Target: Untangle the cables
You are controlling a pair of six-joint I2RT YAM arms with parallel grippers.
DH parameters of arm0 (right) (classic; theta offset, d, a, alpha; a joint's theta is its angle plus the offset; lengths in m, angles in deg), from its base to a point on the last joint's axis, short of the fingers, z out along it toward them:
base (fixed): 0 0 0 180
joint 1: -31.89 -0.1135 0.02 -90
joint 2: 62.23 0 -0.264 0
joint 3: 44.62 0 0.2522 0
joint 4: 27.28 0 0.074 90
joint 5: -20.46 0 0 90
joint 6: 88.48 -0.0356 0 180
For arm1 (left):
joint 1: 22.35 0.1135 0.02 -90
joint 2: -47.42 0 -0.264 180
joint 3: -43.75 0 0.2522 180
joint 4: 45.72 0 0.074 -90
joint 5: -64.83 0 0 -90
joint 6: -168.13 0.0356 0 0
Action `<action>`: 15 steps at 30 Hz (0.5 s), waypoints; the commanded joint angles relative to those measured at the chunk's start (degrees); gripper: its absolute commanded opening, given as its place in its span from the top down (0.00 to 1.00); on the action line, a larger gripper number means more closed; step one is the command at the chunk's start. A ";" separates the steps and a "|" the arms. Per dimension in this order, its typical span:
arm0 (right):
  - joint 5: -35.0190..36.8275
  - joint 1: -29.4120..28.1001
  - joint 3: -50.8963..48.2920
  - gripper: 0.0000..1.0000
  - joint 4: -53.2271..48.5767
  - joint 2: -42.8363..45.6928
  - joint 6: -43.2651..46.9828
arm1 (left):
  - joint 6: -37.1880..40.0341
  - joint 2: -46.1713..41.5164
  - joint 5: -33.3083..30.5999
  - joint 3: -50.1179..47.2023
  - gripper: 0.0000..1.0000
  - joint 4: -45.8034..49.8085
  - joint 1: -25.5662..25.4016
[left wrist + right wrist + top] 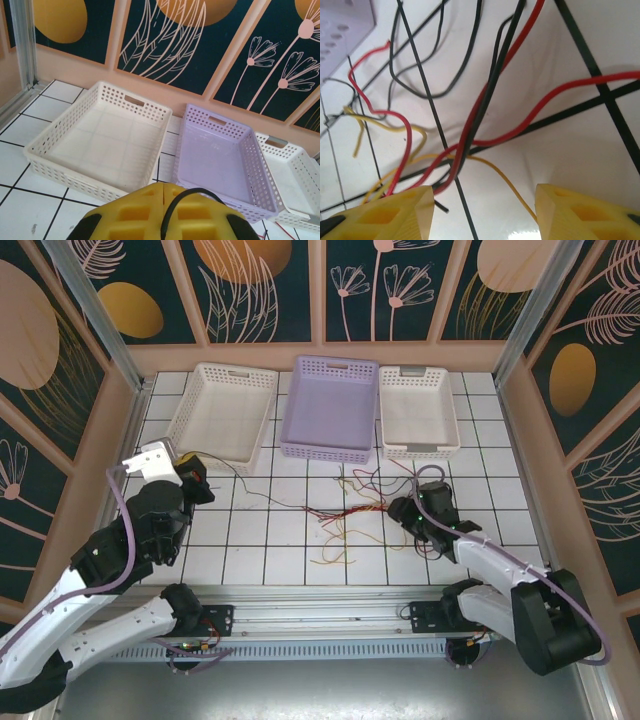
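The cables [345, 515], thin red, yellow and black wires, lie tangled on the white tiles in front of the baskets. My left gripper [192, 477] is raised at the left with its yellow fingers [135, 210] pressed together on a black cable [192, 192], which trails toward the tangle. My right gripper [405, 510] sits low at the tangle's right end. In the right wrist view it [485, 210] is open over a crossing of a red cable [470, 125], a black cable [490, 90] and a yellow cable [505, 180], none of them pinched.
Three baskets stand in a row at the back: a white one [225, 410], a lavender one [330, 405] and a smaller white one [418, 410]. Patterned walls close in the table on three sides. The arms' lavender hoses loop beside each arm.
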 commanded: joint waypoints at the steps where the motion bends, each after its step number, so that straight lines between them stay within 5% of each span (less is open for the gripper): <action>1: -1.95 1.34 1.48 0.45 4.92 -1.43 -2.24 | -0.39 -0.35 0.17 0.19 1.00 0.39 0.31; 10: -5.15 3.73 5.33 0.53 9.04 -13.09 -3.18 | -0.68 -1.06 1.13 -0.10 1.00 0.10 0.29; 15: -4.91 4.25 7.03 0.74 10.53 -16.40 -3.36 | -0.89 -1.83 2.17 0.15 1.00 -0.10 0.30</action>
